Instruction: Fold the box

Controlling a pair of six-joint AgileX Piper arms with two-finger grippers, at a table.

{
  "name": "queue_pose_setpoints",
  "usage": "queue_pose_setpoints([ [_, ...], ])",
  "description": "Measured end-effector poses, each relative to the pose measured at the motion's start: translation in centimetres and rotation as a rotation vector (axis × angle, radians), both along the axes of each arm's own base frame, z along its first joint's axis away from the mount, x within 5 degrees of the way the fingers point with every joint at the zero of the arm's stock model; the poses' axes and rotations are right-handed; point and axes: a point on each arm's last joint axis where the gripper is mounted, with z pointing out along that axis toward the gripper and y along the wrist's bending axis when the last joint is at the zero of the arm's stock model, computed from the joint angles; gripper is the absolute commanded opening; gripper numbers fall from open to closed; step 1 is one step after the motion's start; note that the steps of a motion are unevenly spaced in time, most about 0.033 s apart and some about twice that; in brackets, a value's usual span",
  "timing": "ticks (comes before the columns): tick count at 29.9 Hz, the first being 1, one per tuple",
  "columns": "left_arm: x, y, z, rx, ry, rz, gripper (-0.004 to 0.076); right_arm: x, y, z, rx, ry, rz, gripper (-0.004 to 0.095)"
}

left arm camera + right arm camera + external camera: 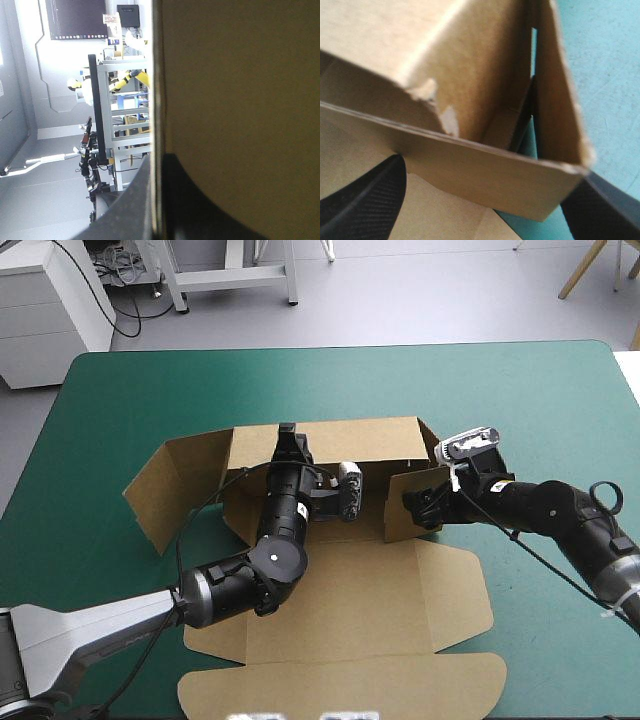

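The brown box point(350, 585) lies open on the teal-green cover, its lid point(340, 690) flat toward the near edge. Its back wall point(350, 440) stands raised. My left gripper point(288, 437) reaches over the base and is shut on that wall's top edge. In the left wrist view the board point(235, 100) runs edge-on between the black fingers point(127, 210) of the left gripper point(157, 200). My right gripper point(418, 502) is at the raised right side flap point(408, 502). In the right wrist view the right gripper point(485, 200) stands open, and the flap's edge point(485, 175) crosses between its fingers.
The box's left side flap point(165, 485) stands tilted outward near the table's left part. Bare teal-green cover point(540, 400) stretches behind and to the right of the box. A white cabinet point(50, 300) stands beyond the far left corner.
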Motion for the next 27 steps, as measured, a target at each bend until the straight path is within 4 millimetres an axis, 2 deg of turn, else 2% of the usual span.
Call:
queue_pose_setpoints([
  [7,0.0,0.0,0.0,0.0,0.0,0.0,-0.001,-0.4,2.0,0.1,0.016,-0.052,0.032,0.0761],
  [12,0.0,0.0,0.0,0.001,0.0,0.0,-0.001,-0.8,3.2,-0.5,0.033,-0.084,0.016,0.0753],
  [15,0.0,0.0,0.0,0.001,0.0,0.001,-0.001,-0.9,3.6,-0.6,0.036,-0.117,-0.002,0.0701],
  [19,0.0,0.0,0.0,0.001,-0.001,0.003,-0.001,-0.8,3.7,-0.6,0.033,-0.137,-0.027,0.0485],
  [22,0.0,0.0,0.0,0.001,-0.001,0.004,-0.001,-0.8,3.6,-0.6,0.022,-0.143,-0.033,0.0235],
  [24,0.0,0.1,0.0,0.002,-0.004,0.013,-0.001,-0.7,3.6,-0.7,0.016,-0.147,-0.034,0.0019],
  [25,0.0,0.2,0.0,0.003,-0.007,0.019,-0.001,-0.7,3.6,-0.6,0.016,-0.149,-0.035,-0.0012],
  [27,0.1,0.3,0.1,0.004,-0.012,0.031,-0.001,-0.7,3.5,-0.6,0.013,-0.152,-0.034,-0.0014],
])
